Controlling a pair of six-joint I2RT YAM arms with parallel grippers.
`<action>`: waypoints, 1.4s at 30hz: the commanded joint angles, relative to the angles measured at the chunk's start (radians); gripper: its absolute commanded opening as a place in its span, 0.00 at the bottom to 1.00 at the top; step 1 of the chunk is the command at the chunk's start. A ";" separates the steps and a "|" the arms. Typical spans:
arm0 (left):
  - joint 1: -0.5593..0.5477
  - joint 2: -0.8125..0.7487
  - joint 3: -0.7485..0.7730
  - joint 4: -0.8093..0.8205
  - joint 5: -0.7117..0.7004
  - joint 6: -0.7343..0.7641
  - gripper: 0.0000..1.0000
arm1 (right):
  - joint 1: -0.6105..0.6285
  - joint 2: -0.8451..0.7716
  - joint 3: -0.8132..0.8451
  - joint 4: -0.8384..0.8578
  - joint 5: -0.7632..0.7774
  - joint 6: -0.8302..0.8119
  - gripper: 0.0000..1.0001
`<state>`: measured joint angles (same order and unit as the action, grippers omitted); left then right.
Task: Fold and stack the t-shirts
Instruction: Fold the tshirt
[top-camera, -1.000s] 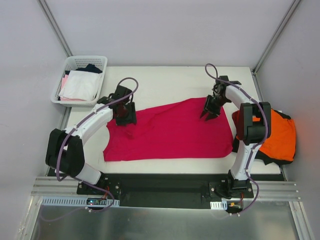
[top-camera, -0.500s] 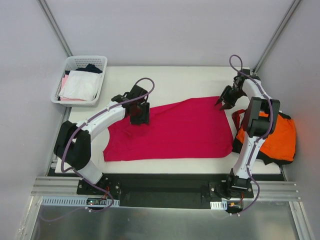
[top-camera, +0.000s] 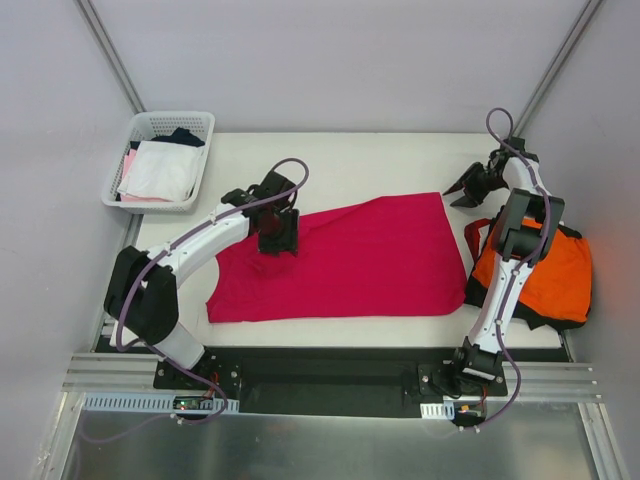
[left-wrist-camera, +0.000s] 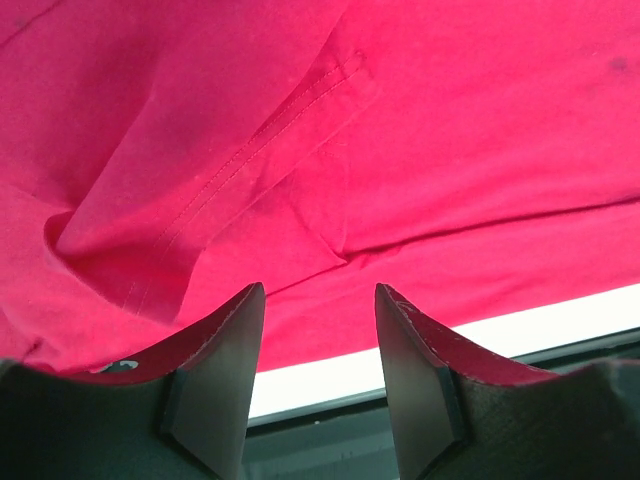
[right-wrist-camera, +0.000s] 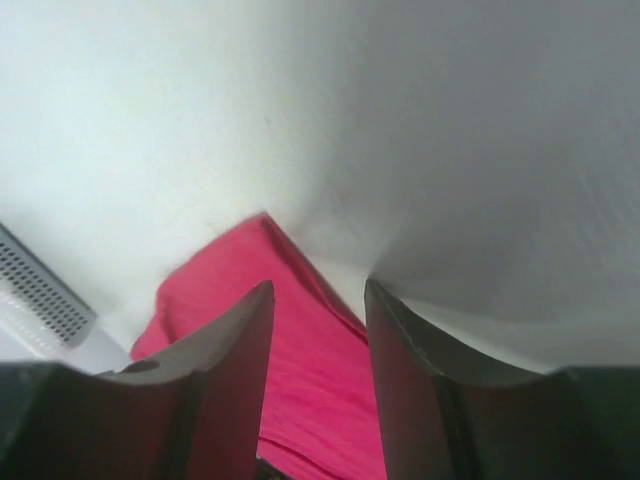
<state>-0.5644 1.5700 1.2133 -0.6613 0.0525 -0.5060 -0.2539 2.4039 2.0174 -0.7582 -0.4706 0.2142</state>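
The crimson t-shirt (top-camera: 340, 262) lies spread flat in the middle of the worktop (top-camera: 360, 160). The left claw (top-camera: 278, 238) hovers half-open and empty over its 10 o'clock sleeve. The right claw (top-camera: 464, 190), likewise parted and empty, hangs off its 2 o'clock corner. The orange t-shirt (top-camera: 555, 275) lies at 3 o'clock.

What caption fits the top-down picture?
Left gripper over a crimson t-shirt spread on the table, right gripper beside its far corner, orange t-shirt alongside.

Tee (left-wrist-camera: 400, 120) past the left fingers (left-wrist-camera: 215, 385): plain crimson-magenta, stitching same colour. Fingers blk/dk grey. Beyond the right fingers (right-wrist-camera: 225, 370): off-white worktop (right-wrist-camera: 420, 120). Orange tee (top-camera: 548, 275) w/ blk tee (top-camera: 545, 322) peeking under. Basket (top-camera: 172, 117) = white mesh.
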 joint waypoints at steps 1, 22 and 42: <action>-0.018 0.038 0.097 -0.067 0.012 0.023 0.49 | -0.007 0.027 0.029 0.051 -0.098 0.028 0.45; -0.025 0.136 0.200 -0.118 0.010 0.046 0.48 | 0.070 0.057 -0.077 0.200 -0.234 0.103 0.44; -0.023 0.101 0.152 -0.093 -0.042 0.063 0.49 | 0.073 -0.155 -0.196 0.134 -0.157 0.057 0.01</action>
<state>-0.5774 1.7126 1.3750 -0.7547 0.0410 -0.4641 -0.1734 2.3859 1.8488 -0.5644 -0.6743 0.3103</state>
